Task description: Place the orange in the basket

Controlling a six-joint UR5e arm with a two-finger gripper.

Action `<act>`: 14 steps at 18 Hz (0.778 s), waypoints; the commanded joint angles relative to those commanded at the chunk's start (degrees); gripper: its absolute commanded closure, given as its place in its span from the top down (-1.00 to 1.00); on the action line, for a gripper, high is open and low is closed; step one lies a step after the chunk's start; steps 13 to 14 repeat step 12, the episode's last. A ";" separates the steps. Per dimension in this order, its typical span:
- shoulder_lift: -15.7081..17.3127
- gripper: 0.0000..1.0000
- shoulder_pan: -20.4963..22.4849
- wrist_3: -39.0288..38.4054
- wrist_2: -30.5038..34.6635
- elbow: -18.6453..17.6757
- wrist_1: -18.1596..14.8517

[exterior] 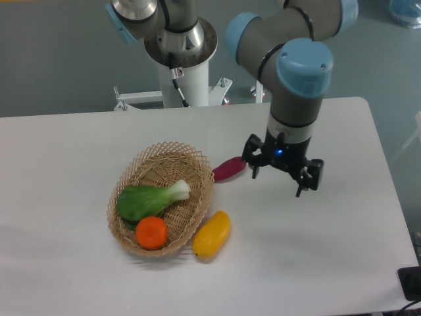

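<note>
The orange (152, 232) lies inside the wicker basket (197, 158), at its near end, against the rim. My gripper (277, 184) hangs above the table to the right of the basket, well apart from the orange. Its two fingers stand spread, with nothing between them.
A green bok choy (148, 199) lies in the basket beside the orange. A purple oblong vegetable (229, 168) lies on the table just right of the basket, close to my gripper's nearer finger. A yellow mango-like fruit (212, 234) lies against the basket's near right side. The robot's base (181, 72) stands behind.
</note>
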 joint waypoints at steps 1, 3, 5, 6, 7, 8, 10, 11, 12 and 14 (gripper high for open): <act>0.17 1.00 0.17 0.00 0.00 -0.44 0.00; 0.35 1.00 0.35 0.09 0.26 -0.62 0.09; 0.44 1.00 0.35 0.09 0.26 -0.62 0.09; 0.53 1.00 0.44 0.09 0.26 -0.62 0.00; 0.53 1.00 0.44 0.09 0.26 -0.53 -0.09; 0.61 1.00 0.53 0.09 0.26 -0.44 -0.09; 0.61 1.00 0.62 0.00 0.18 -0.35 0.09; 0.70 1.00 0.70 0.00 0.18 -0.44 0.18; 0.70 1.00 0.62 0.00 0.18 -0.53 0.18; 0.70 1.00 0.62 0.00 0.18 -0.53 0.18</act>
